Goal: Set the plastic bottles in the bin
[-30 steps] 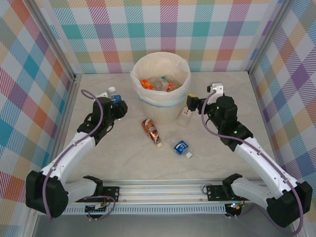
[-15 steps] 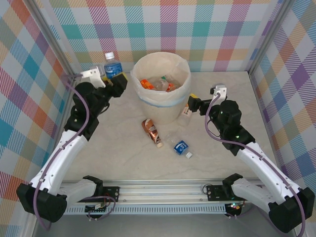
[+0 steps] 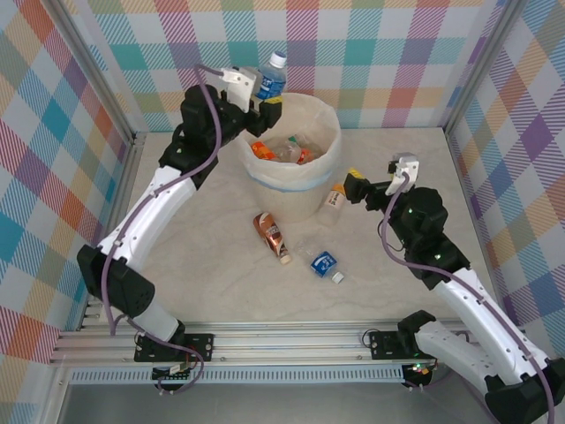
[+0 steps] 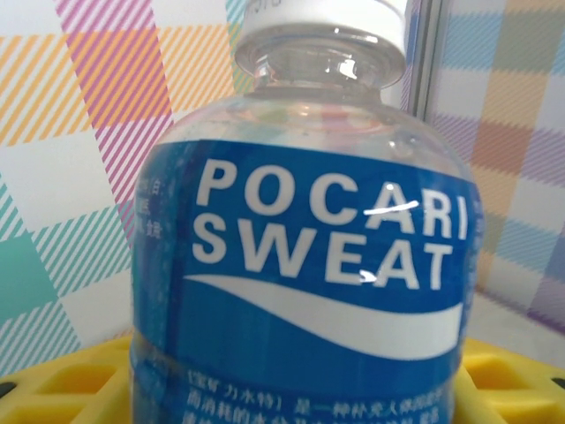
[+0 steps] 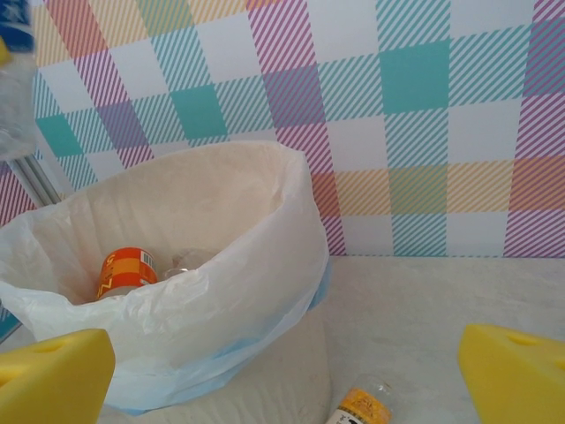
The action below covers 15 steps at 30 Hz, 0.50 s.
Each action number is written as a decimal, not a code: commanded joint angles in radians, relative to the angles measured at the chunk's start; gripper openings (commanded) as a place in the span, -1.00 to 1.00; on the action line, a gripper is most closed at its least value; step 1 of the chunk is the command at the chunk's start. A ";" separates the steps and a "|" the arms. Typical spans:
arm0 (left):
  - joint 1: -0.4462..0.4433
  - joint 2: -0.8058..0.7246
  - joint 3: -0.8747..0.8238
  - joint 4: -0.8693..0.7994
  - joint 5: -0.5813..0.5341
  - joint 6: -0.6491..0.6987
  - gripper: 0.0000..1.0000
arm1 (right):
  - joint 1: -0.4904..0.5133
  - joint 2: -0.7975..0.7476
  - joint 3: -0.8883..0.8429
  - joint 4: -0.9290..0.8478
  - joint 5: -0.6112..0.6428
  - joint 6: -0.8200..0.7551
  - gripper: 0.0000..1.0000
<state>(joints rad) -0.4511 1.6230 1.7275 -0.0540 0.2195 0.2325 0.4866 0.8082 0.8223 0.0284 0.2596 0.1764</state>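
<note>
Gripping a blue bottle (image 4: 300,265) labelled POCARI SWEAT, the left tool (image 3: 266,94) hangs near the bin (image 3: 328,132); right tool (image 3: 356,185) gapes empty.

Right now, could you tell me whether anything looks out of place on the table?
Nothing looks spilled or broken. Three bottles lie loose on the table outside the bin: a brown-labelled bottle in front of it, a blue-labelled bottle to that one's right, and an orange-labelled bottle by its right base.

Overhead from behind, left wrist tight on bottle (image 4: 300,265), right wrist facing bin (image 5: 265,230)
</note>
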 commanded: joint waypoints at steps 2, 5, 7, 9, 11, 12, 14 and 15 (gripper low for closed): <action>-0.007 0.081 0.103 -0.127 -0.034 0.229 0.09 | 0.004 -0.050 -0.022 -0.008 0.035 0.008 0.99; -0.008 0.155 0.179 -0.191 -0.076 0.275 0.23 | 0.004 -0.060 -0.022 -0.019 0.035 0.005 0.99; -0.008 0.228 0.289 -0.321 -0.108 0.293 0.29 | 0.003 -0.060 -0.022 -0.026 0.033 -0.001 0.99; -0.008 0.305 0.429 -0.463 -0.128 0.295 0.48 | 0.003 -0.054 -0.018 -0.045 0.031 -0.008 0.99; -0.008 0.344 0.514 -0.536 -0.142 0.298 0.64 | 0.003 -0.046 -0.015 -0.062 0.033 0.003 0.99; -0.011 0.333 0.497 -0.508 -0.155 0.294 0.69 | 0.003 -0.043 -0.016 -0.063 0.038 0.014 0.99; -0.012 0.315 0.484 -0.479 -0.165 0.264 0.90 | -0.001 -0.031 -0.014 -0.060 0.051 0.035 0.99; -0.012 0.310 0.492 -0.489 -0.159 0.262 0.97 | -0.004 -0.022 -0.009 -0.063 0.053 0.040 0.99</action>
<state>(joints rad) -0.4515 1.9701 2.1761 -0.4889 0.0864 0.4908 0.4854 0.7750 0.8124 -0.0257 0.2874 0.1844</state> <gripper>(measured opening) 0.970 0.997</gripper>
